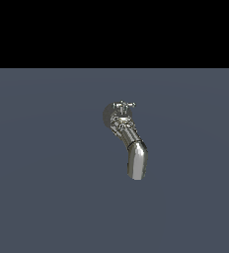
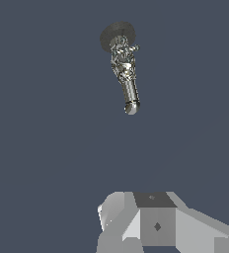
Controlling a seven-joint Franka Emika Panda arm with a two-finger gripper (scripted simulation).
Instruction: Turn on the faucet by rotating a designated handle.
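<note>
**Wrist view and exterior view: arm well short of the faucet**

Wrist view: the faucet [image 2: 122,64] lies on the grey floor [image 2: 47,148], well apart from the gripper [image 2: 151,225] and ahead of it, with open floor between. Only grey blocks of the gripper body show at the picture's edge (the fingertips are out of frame), so whether the fingers are spread or pressed together cannot be told. The handle [image 2: 131,48], a small cross knob, sits on the ribbed body near the round base plate, farther from the gripper than the spout's tip [image 2: 131,107].

Exterior view: faucet [image 1: 126,138] alone on the floor, handle [image 1: 123,105] uppermost; no arm visible. The spout points toward the gripper's side, but the arm can come down to the handle from above without passing over it. Task appears not yet begun.
</note>
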